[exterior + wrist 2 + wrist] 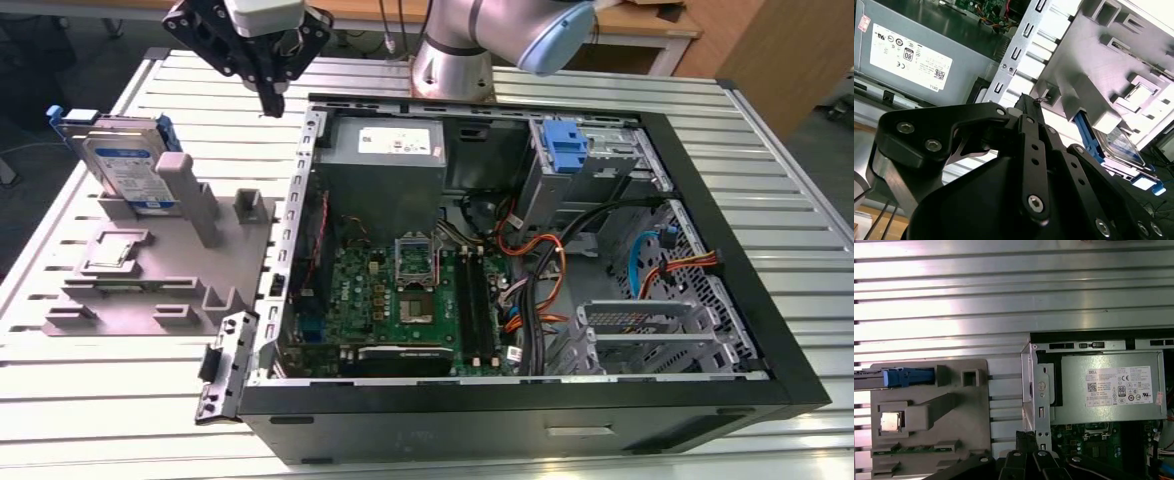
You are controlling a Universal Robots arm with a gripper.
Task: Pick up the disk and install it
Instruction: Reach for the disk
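One gripper (274, 98): fingers closed together and empty, hanging over the slatted table (120, 420) just outside the open computer case (534, 425), near the corner that houses the power supply (387, 145); disk (124, 160): standing on edge in the grey holder (160, 280), beside the case on the exterior view's left, apart from the gripper; small square chip (118, 250): flat on the same holder.

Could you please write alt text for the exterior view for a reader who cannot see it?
The arm's gripper hangs shut and empty by a corner of the open computer case. To the exterior view's left, the disk stands upright in a grey fixture on the slatted metal table.
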